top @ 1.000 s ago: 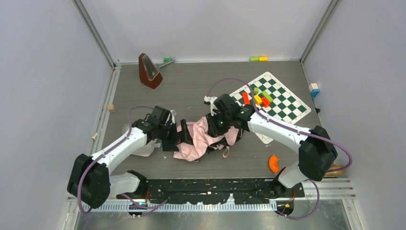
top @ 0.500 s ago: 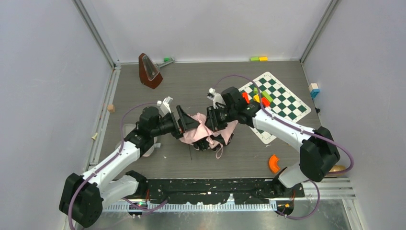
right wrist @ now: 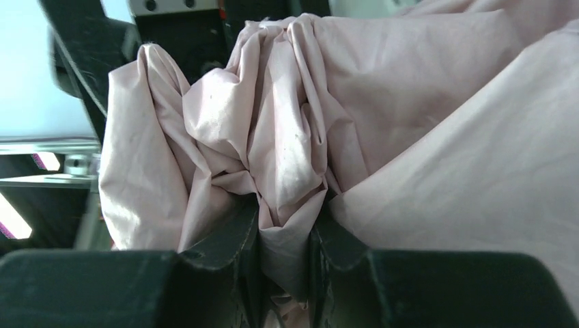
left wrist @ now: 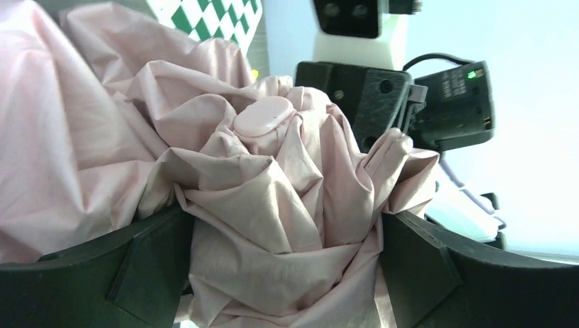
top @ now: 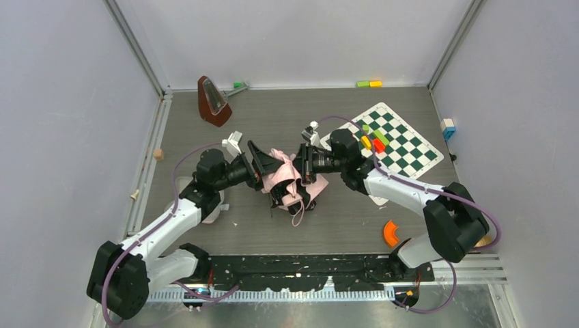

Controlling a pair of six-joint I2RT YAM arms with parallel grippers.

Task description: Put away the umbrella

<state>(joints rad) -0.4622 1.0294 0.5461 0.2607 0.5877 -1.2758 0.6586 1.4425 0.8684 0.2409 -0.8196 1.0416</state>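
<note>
You have the umbrella (top: 288, 179) bunched between both arms over the middle of the table (top: 259, 116). Your right gripper (right wrist: 285, 246) is nearly closed, pinching a fold of its pink cloth. Your left gripper (left wrist: 287, 273) stands fully spread around the bundle, clamping nothing. Judged light, limp and slippery: take the rigid core, not loose cloth. The surface is grey board, walled in, with a chess mat (top: 403, 147) near.

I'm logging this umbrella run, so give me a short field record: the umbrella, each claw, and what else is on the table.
Umbrella: crumpled, pale pink side out, mid-table between the arms
Left claw: open wide around bunched canopy
Right claw: shut on a fold of canopy
Elsewhere: chessboard with coloured blocks, metronome
Task status: not yet put away
</note>
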